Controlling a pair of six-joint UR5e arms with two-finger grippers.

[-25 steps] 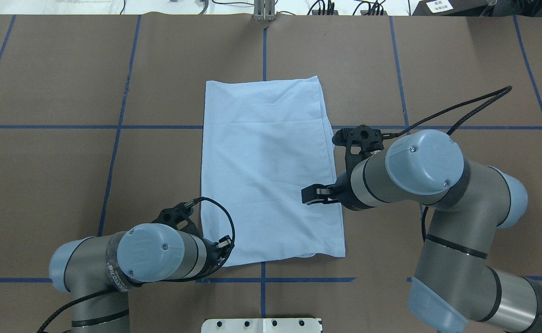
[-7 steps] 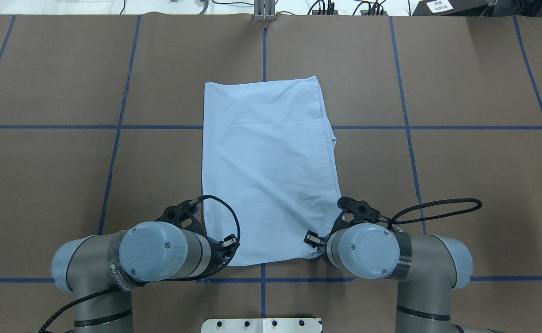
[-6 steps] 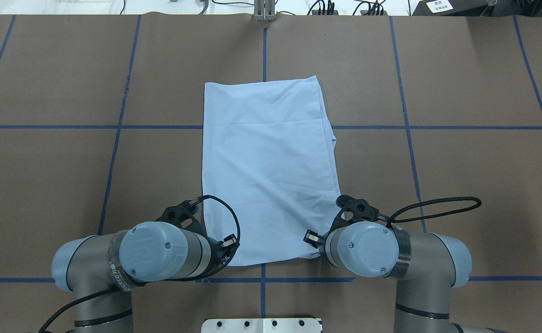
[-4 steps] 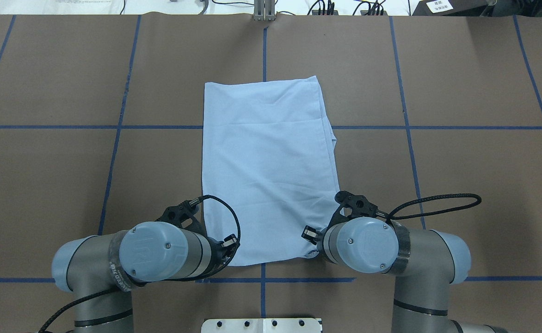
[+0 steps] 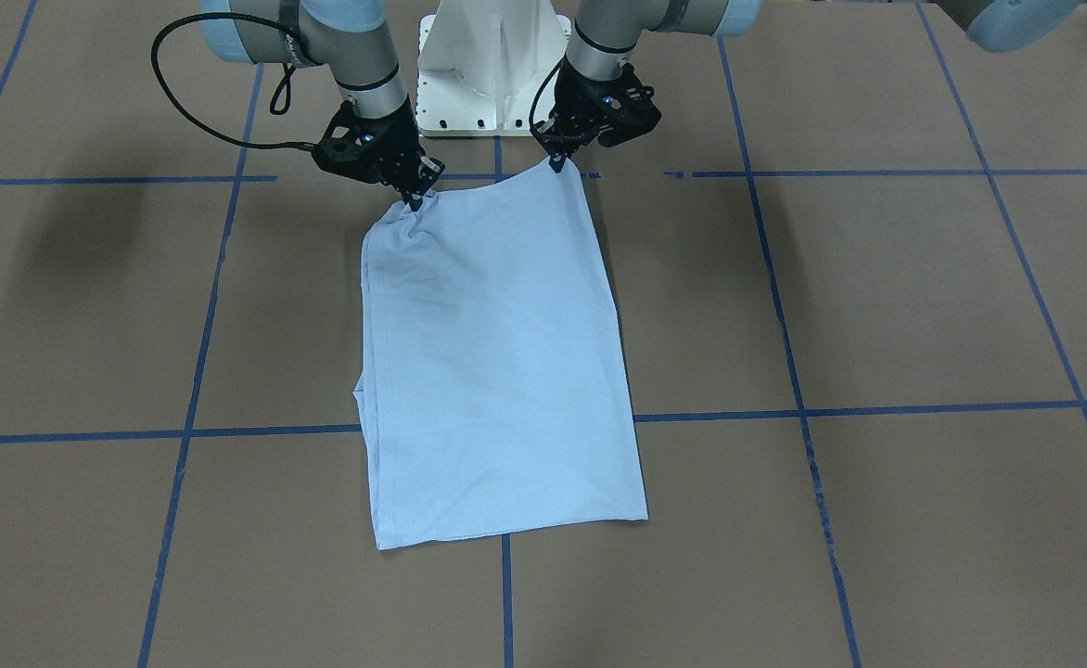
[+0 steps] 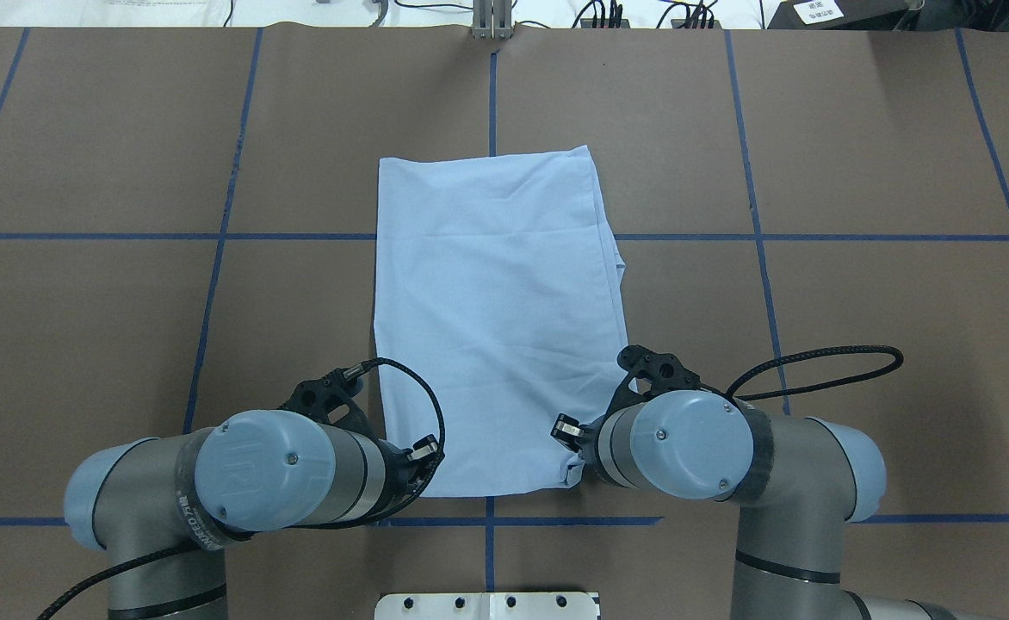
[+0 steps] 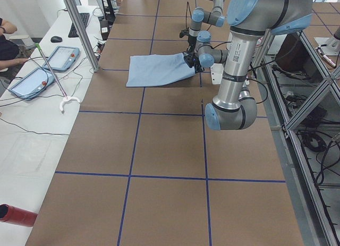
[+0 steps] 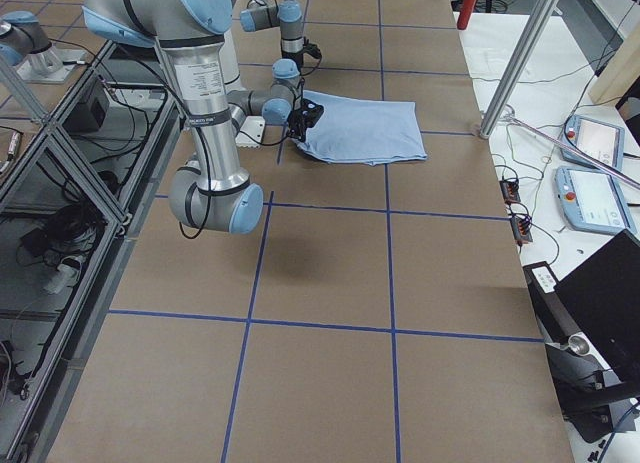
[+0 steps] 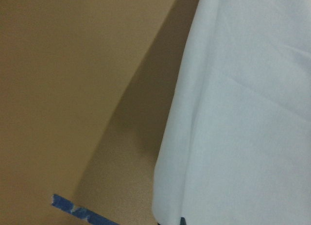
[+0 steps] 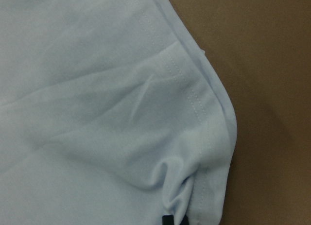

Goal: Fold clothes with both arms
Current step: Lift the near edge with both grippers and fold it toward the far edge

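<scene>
I see the light blue T-shirt [image 6: 496, 319] lying folded lengthwise on the counter [image 6: 857, 301], just beyond the white base [image 6: 487, 605]. My left gripper [image 6: 425, 452] and right gripper [image 6: 566, 430] are each clenched on a shirt corner nearest that base.

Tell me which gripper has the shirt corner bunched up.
The right gripper: the shirt puckers at its tips; at the left gripper the corner is smooth.

light: even, bright | shadows: soft | wrist views: slightly blurred
</scene>
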